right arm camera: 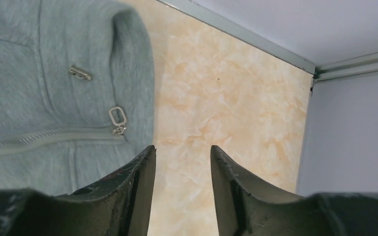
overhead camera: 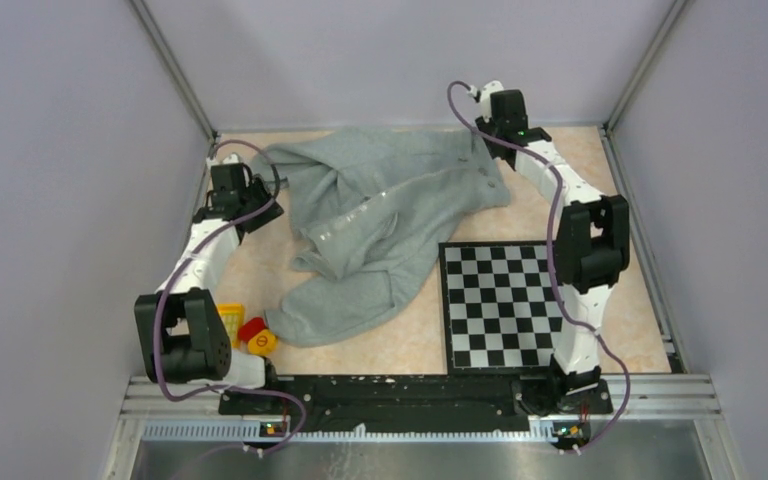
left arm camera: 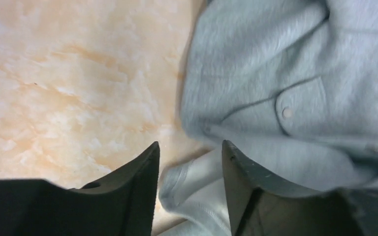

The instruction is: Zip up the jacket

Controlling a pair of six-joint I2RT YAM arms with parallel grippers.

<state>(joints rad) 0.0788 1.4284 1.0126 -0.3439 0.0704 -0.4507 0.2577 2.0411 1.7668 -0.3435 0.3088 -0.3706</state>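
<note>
The light grey-green jacket point(overhead camera: 380, 225) lies crumpled across the middle of the table, its white-taped zipper line running diagonally. My left gripper point(overhead camera: 272, 195) is at the jacket's left edge. In the left wrist view it point(left arm camera: 191, 147) is open, with a pale folded edge of the jacket point(left arm camera: 197, 182) lying between the fingers. My right gripper point(overhead camera: 487, 135) is at the jacket's far right corner. In the right wrist view it point(right arm camera: 183, 148) is open and empty over bare table, and the jacket point(right arm camera: 39, 98) lies to its left with a metal zipper pull point(right arm camera: 117, 118) just beyond the left fingertip.
A black-and-white chessboard point(overhead camera: 505, 305) lies at the front right, touching the jacket's lower edge. A yellow block point(overhead camera: 230, 322), a red piece point(overhead camera: 252, 328) and a yellow round piece point(overhead camera: 263, 343) sit near the left arm's base. Walls enclose the table.
</note>
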